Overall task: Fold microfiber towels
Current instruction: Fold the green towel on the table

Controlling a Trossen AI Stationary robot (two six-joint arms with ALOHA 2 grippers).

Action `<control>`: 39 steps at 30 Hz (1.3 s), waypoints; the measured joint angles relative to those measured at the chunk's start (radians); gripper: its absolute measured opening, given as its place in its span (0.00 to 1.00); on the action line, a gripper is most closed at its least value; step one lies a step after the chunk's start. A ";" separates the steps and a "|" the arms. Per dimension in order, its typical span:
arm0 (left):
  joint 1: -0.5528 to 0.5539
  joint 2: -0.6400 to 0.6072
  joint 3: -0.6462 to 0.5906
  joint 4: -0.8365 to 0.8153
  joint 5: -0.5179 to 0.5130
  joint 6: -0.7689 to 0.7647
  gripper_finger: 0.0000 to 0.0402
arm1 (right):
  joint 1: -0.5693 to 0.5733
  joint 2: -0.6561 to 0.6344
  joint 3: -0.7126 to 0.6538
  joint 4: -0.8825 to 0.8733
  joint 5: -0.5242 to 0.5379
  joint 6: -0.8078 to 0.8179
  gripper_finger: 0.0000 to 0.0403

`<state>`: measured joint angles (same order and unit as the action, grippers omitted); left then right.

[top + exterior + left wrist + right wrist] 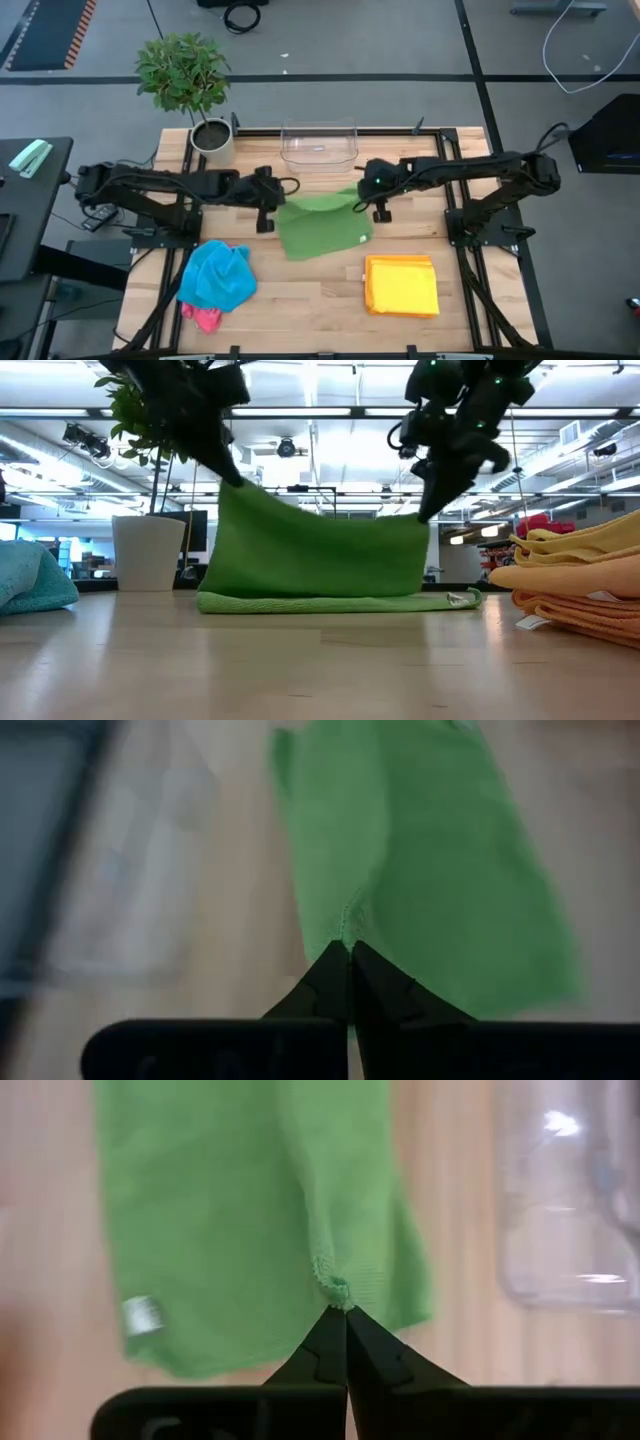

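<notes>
Wooden bench (310, 300): green towel (325, 235), yellow towel stack (401, 285), blue towel (218, 275) over pink towel (205, 318), clear bin (319, 143), potted plant (212, 139).

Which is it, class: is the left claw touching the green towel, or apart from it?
Touching. In the left wrist view the left claw is shut on the edge of the green towel; the low view shows that corner lifted off the table.

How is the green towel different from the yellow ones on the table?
The green towel is one cloth, half lifted off the table; the yellow towels lie flat. The left end effector and right end effector pinch the green one's corners; nothing touches the yellow stack. Both are plain, bright cloths.
</notes>
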<state>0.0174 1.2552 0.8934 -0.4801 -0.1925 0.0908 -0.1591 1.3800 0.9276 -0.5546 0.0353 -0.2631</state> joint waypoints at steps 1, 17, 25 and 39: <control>-0.017 0.003 -0.001 -0.011 0.020 -0.036 0.02 | 0.018 0.004 -0.001 -0.011 0.000 0.010 0.01; -0.315 0.376 -0.001 0.158 0.036 -0.264 0.03 | 0.224 0.083 -0.163 0.129 0.024 0.267 0.01; -0.308 0.381 -0.001 0.174 0.036 -0.306 0.07 | 0.261 0.132 -0.165 0.138 0.010 0.290 0.01; -0.175 0.155 -0.001 0.008 0.105 -0.397 0.44 | 0.260 0.138 -0.165 0.135 -0.003 0.304 0.01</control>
<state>-0.1577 1.4099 0.8928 -0.4720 -0.0879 -0.3062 0.1009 1.5177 0.7624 -0.4198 0.0322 0.0414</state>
